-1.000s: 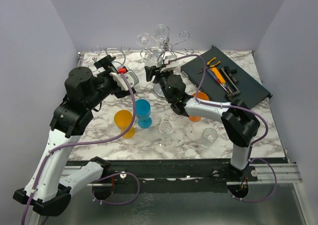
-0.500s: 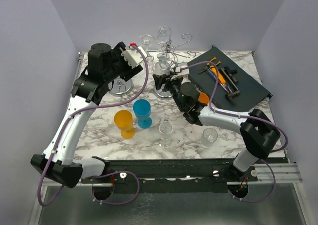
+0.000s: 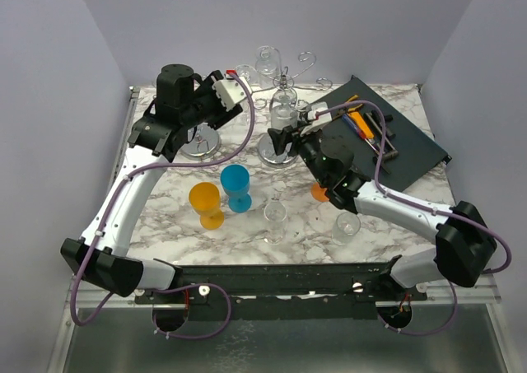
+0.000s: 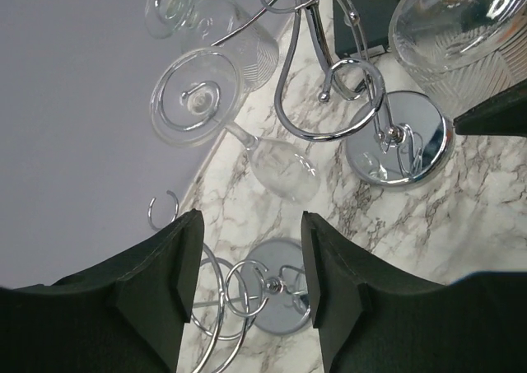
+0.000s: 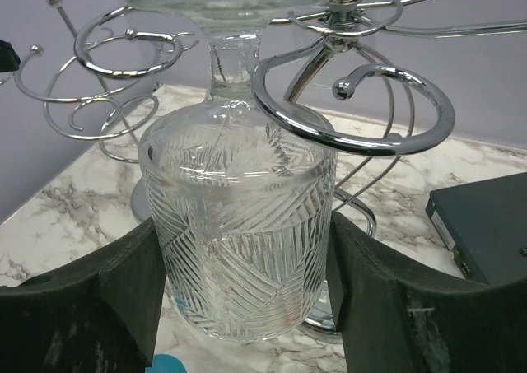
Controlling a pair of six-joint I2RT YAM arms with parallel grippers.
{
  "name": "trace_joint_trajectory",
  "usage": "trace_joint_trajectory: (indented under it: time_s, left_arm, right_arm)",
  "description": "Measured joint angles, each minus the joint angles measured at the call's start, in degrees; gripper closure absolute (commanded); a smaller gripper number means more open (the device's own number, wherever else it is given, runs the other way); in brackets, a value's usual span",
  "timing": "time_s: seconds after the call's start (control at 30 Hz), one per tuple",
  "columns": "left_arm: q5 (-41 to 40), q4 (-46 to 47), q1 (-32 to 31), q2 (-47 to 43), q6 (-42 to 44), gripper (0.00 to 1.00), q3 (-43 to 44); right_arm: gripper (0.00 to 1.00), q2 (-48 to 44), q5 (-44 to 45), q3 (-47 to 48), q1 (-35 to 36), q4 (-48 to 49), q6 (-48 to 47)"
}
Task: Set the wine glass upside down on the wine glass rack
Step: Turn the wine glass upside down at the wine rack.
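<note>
– where's the wine glass (image 5: pixel 239 225)?
– upside down, its bowl clasped in my right gripper (image 5: pixel 247 307), its stem beside a loop of the wine glass rack (image 5: pixel 354 109).
– and your left gripper (image 4: pixel 247 266)?
– jaws apart, holding nothing.

A white marble-patterned tabletop (image 3: pixel 243 240) with grey veins fills the middle of the booth. Three plain pale lavender walls close it in: a back wall (image 3: pixel 272 19), a left wall (image 3: pixel 49 101) and a right wall (image 3: pixel 494 76). A black rail (image 3: pixel 288 278) runs along the table's near edge, with a dull grey metal sheet (image 3: pixel 288 340) below it. The light is soft and even, with faint shadows.
</note>
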Motion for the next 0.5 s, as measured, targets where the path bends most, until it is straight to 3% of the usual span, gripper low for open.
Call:
trace_joint_trajectory:
  time_s: [0.5]
  left_arm:
    - [5.0, 0.0, 0.0, 0.0, -2.5, 0.44, 0.4]
  right_arm:
    - [0.92, -1.5, -3.4, -2.4, -1.9, -1.7, 1.8]
